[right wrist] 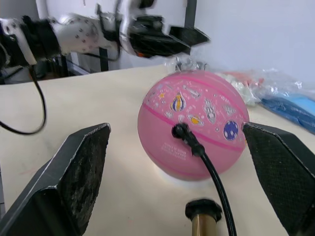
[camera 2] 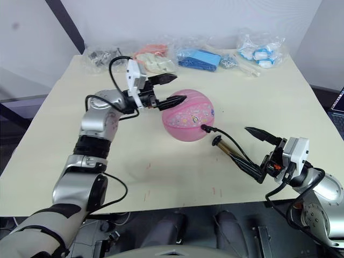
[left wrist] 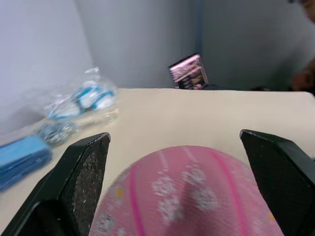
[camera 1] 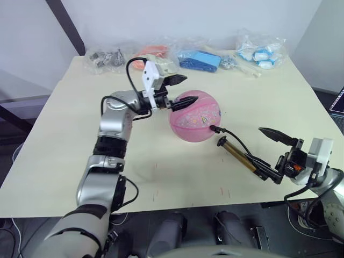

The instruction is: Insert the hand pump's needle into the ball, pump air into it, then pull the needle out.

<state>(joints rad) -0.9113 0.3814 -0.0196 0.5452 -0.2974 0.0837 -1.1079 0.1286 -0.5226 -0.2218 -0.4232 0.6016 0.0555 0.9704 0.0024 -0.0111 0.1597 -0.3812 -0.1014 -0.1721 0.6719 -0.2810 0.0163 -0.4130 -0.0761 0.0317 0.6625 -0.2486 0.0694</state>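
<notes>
The pink ball rests mid-table. A black fitting sits plugged into its near right side, so the needle is hidden; a thin black hose runs from it to the hand pump, which lies on the table pointing toward my right gripper. That gripper is open, its fingers spread wide well above the table, gripping nothing. At the ball's upper left side, my left gripper is open, with its fingers above the ball.
Along the table's back edge lie plastic bags: dark metal parts, orange and white items, a blue pack and white-blue pieces. The table's front edge runs close to my right arm.
</notes>
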